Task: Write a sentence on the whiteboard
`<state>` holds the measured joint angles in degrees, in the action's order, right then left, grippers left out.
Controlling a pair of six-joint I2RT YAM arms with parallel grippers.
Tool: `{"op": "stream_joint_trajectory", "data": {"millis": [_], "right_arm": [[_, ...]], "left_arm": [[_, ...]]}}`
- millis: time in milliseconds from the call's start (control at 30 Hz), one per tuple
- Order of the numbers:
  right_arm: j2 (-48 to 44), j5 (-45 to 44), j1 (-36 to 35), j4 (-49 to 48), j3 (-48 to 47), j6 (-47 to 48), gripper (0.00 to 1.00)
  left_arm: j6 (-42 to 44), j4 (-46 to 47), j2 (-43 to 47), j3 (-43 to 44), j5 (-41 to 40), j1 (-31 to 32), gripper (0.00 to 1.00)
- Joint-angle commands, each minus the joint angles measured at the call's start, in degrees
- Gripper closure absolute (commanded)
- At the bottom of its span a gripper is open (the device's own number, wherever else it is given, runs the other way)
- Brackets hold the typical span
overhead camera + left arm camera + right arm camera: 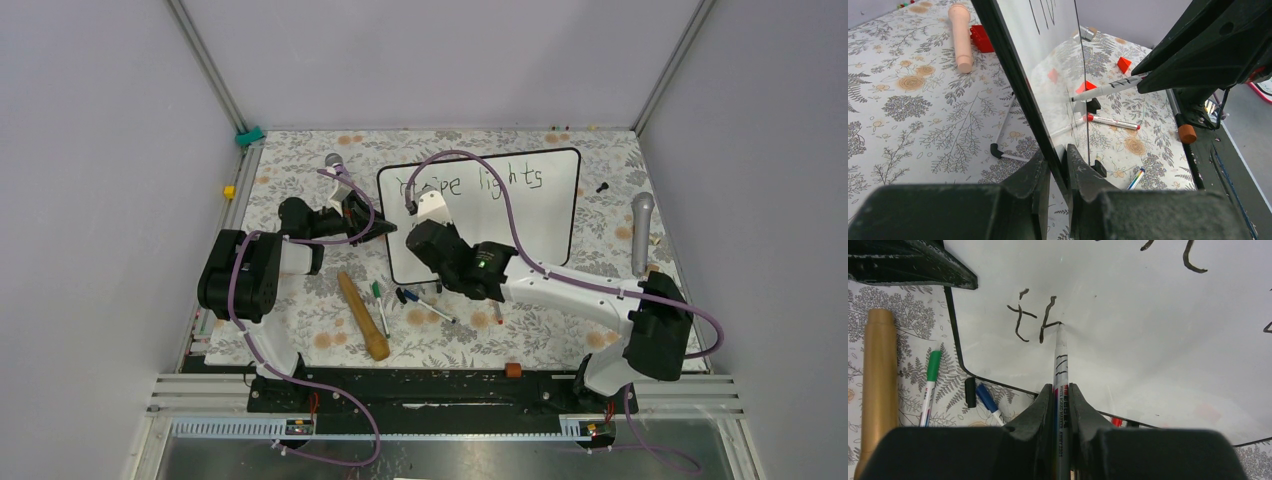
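The whiteboard (530,225) stands tilted at the middle of the table, with words on its top line. My left gripper (378,225) is shut on the board's black left frame (1013,75), with the fingers (1035,172) on either side of it. My right gripper (425,232) is shut on a whiteboard marker (1060,370). The marker's tip touches the board (1148,340) at the end of the second line's first two letters (1030,320). The marker also shows in the left wrist view (1108,89).
In front of the board lie a wooden stick (362,315), a green marker (378,295), a blue marker (415,300) and a red marker (1110,121). A grey microphone (641,230) lies at the right, another one (335,162) at the back left. A red brick (982,37) lies behind the board.
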<state>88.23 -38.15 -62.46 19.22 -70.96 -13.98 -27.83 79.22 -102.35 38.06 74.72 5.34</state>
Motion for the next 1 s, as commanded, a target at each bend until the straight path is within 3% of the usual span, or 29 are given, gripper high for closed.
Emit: {"op": "stream_joint_trajectory", "data": {"millis": [0, 433, 767, 967], "right_arm": [[-1.8, -2.3, 1.0, 0.3, 1.4, -0.8, 1.0], [-1.9, 0.5, 0.9, 0.4, 4.2, -3.3, 1.0], [-9.5, 2.2, 0.9, -0.8, 5.2, -2.1, 1.0], [-9.4, 0.4, 1.1, 0.2, 4.6, -1.3, 1.0]], "left_arm": [[8.6, 5.2, 0.9, -0.7, 0.9, -0.1, 1.0], [8.8, 5.2, 1.0, -0.8, 1.0, -0.1, 1.0], [8.7, 5.3, 1.0, -0.8, 1.0, -0.1, 1.0], [8.7, 5.2, 1.0, -0.8, 1.0, 0.0, 1.0]]}}
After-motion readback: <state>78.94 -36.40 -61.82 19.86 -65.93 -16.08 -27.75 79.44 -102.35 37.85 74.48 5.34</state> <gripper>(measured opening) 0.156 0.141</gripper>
